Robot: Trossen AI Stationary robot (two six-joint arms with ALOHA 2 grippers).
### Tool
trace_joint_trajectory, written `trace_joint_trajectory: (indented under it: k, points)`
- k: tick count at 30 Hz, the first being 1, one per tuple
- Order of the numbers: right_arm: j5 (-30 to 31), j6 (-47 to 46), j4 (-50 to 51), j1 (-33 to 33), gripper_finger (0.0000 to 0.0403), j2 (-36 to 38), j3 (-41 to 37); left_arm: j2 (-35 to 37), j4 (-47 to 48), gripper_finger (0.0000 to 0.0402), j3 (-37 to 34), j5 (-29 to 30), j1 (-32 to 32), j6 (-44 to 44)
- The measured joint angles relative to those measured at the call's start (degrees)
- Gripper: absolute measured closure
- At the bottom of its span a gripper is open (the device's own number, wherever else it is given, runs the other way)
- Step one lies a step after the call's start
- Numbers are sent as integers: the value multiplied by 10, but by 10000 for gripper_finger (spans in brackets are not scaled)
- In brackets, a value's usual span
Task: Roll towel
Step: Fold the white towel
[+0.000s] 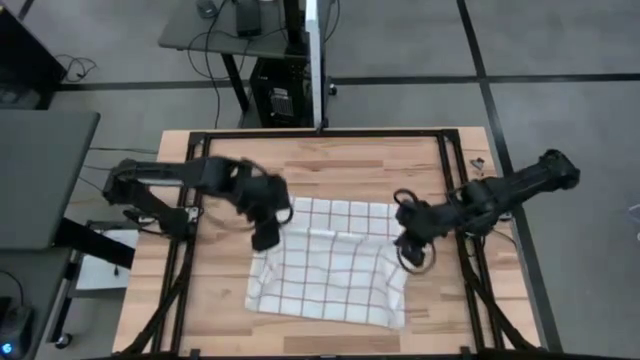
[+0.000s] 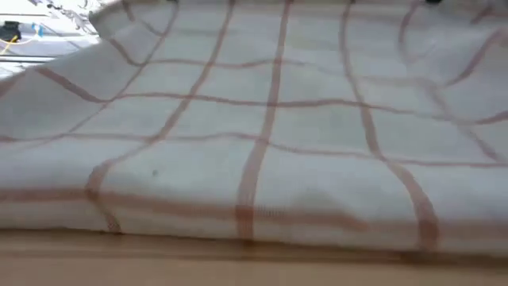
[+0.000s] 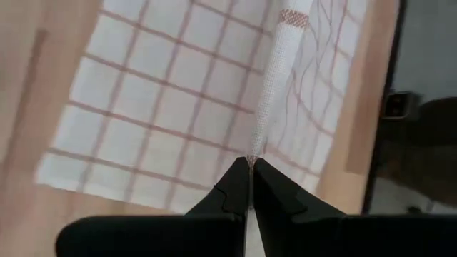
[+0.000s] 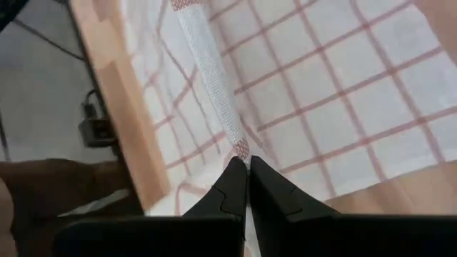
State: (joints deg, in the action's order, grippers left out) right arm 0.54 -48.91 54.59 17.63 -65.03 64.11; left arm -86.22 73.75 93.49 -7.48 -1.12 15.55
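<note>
The white towel (image 1: 330, 270) with thin red-brown grid lines lies spread on the wooden table (image 1: 220, 300). It fills the low view (image 2: 262, 159). My left gripper (image 1: 268, 238) is shut on the towel at its left side, also seen in the left wrist view (image 3: 250, 163). My right gripper (image 1: 408, 250) is shut on it at its right side, also seen in the right wrist view (image 4: 247, 160). A hemmed edge runs between the two grippers, raised above the cloth below. My left gripper pinches the towel's hemmed edge at its left end (image 3: 252, 151) between its two fingertips, coming from above. The hem runs straight and taut away from the fingers. The rest of the towel lies partly on the table below and partly slopes up to the hem. My right gripper pinches the same hemmed edge at its right end (image 4: 241, 148) between its two fingertips, coming from above. The hem runs taut away from the fingers. The cloth below rests partly on the table.
A black frame (image 1: 455, 170) borders the table on the left, far and right sides. The towel's near edge (image 1: 330, 318) lies close to the table's near edge. Bare wood shows left (image 1: 215, 280) and right (image 1: 435, 300) of the towel.
</note>
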Motion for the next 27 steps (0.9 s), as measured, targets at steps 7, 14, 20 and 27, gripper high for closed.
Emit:
trace_joint_trajectory:
  k: [7, 14, 20, 27]
  points:
    - [-95, 66, -45, -156, 403, 17, -97, -58, 2, 401, 0, -34, 131, -140]
    - [-168, 140, -43, -261, 403, 17, -127, -123, 6, 401, -1, -71, 172, -202]
    - [-199, 234, -31, -321, 403, -2, -127, -161, -14, 401, -4, -68, 187, -199]
    - [-231, 334, -39, -375, 403, -55, -127, -154, -84, 401, -103, -76, 208, -157]
